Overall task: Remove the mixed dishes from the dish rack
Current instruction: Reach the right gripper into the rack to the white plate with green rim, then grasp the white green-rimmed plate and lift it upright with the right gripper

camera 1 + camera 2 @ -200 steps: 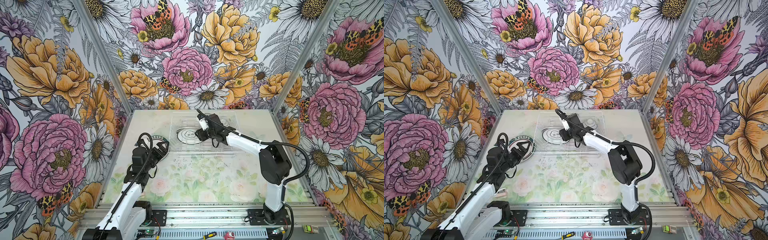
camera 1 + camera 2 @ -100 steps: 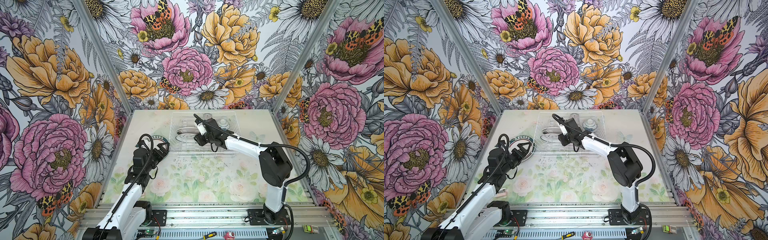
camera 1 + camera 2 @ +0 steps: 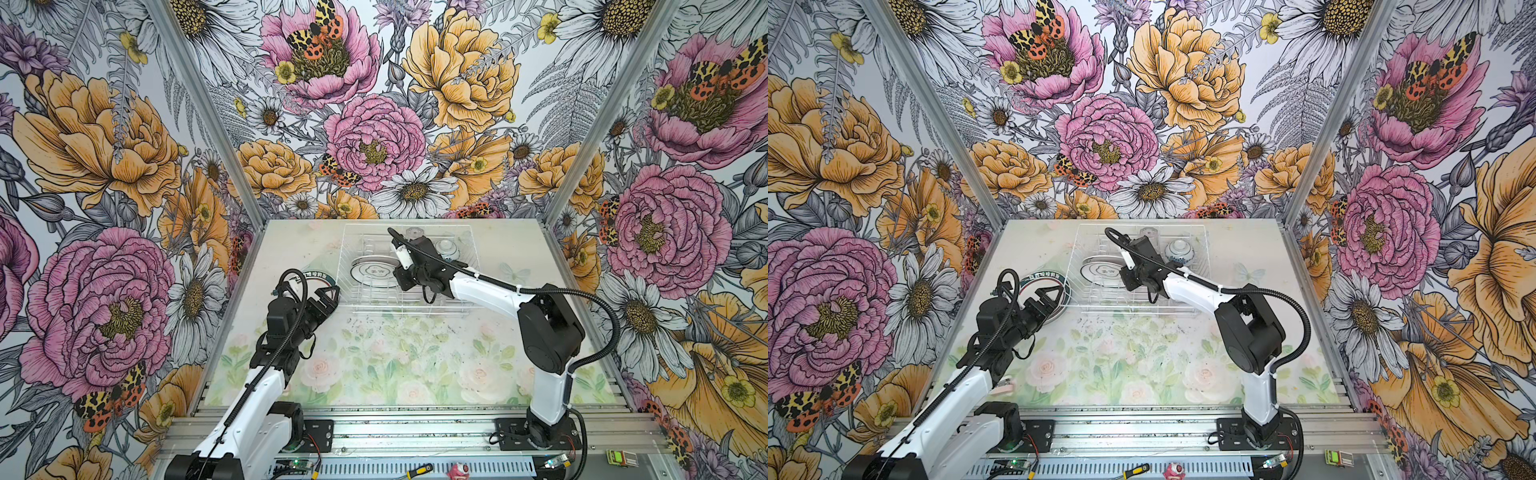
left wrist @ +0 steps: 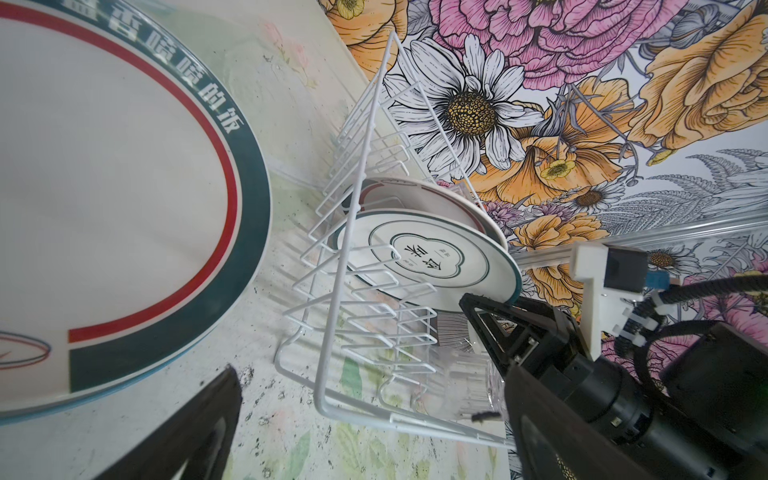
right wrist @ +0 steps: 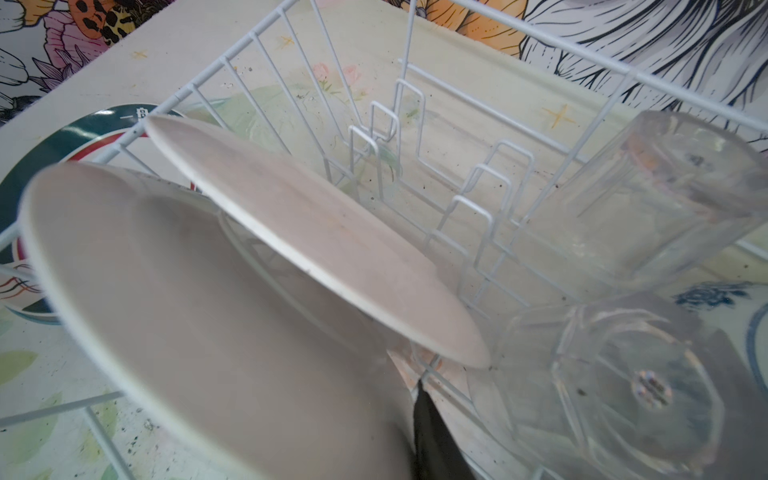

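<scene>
Table (image 3: pixel 374 353): pale floral-print top.
Far edge, middle: white wire dish rack (image 3: pixel 365 303).
Towards left edge: dark-rimmed plate (image 3: pixel 1042 276), flat, just beside the rack.

White Chinese characters run along the teal rim of the flat plate (image 4: pixel 124 187); the last two read 的饭. The leaning plate (image 4: pixel 436 257) bears two large characters in a lobed frame, not surely legible.

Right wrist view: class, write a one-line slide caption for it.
Two plates lean in the white wire dish rack beside clear glass tumblers.
</scene>
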Controlling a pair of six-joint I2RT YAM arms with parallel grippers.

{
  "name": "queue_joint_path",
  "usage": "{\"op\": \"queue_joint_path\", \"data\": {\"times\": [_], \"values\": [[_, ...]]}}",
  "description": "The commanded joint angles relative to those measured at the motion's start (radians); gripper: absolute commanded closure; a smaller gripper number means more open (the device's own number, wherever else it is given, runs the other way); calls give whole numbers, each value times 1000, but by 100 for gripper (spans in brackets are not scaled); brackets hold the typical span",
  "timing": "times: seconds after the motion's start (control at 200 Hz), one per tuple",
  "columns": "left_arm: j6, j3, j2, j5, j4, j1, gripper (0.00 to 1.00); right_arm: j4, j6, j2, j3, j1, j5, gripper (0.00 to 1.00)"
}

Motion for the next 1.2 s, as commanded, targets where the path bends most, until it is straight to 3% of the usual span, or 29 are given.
{"op": "queue_joint_path", "data": {"times": [0.0, 0.26, 0.52, 1.196], "values": [[-1, -12, -4, -24, 33, -10, 1, -18, 31, -48, -19, 22, -5, 75], [-5, -19, -7, -24, 35, -17, 1, -17, 34, -72, -18, 20, 78, 89], [-11, -29, -9, -29, 42, -22, 1, -9, 40, -114, -26, 18, 136, 94], [-21, -16, 33, -31, 83, -46, 1, 20, 85, -250, -49, 16, 56, 100]]}}
